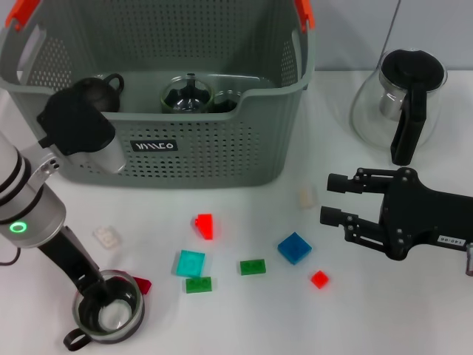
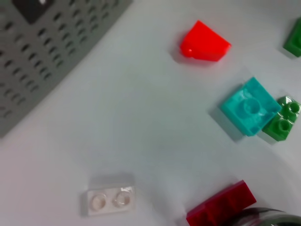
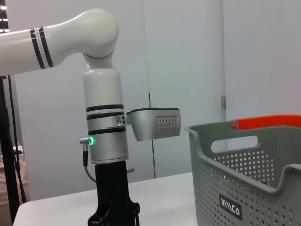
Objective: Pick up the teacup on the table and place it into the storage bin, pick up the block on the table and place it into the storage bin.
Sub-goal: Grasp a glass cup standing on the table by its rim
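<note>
The teacup is a clear glass cup with a dark handle, at the table's front left corner. My left gripper reaches down into it from above, its tip below the cup's rim. In the left wrist view only the teacup's rim shows, at the picture's edge. Loose blocks lie on the table: red, cyan, two green, blue and a small red one. The grey storage bin stands at the back. My right gripper hovers open at the right, holding nothing.
A glass teapot with black lid stands at the back right. The bin holds a dark pot and glassware. A clear white block, a dark red block beside the cup and a cream block also lie about.
</note>
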Controlling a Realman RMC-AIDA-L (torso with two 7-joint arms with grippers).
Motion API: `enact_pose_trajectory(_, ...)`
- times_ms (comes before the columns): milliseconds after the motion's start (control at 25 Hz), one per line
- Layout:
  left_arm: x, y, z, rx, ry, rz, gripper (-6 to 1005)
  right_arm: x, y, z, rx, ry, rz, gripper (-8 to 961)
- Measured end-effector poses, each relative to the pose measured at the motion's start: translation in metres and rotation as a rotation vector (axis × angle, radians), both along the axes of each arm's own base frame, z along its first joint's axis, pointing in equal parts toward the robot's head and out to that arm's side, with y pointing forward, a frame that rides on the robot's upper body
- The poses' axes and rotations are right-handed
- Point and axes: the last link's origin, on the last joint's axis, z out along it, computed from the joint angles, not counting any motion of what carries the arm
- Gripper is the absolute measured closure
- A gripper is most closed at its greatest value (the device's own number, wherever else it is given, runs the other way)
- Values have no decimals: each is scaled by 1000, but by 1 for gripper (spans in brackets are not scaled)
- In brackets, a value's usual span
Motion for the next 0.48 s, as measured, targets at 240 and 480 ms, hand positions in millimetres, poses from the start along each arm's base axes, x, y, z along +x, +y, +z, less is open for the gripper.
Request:
enact_pose_trajectory(240,1,1,0,-2,3,0,420,0,0,0,-2,0,1,464)
enact_pose_trajectory(480,0,1,2,6,2,5,675,0,0,0,-2,1,-1,462)
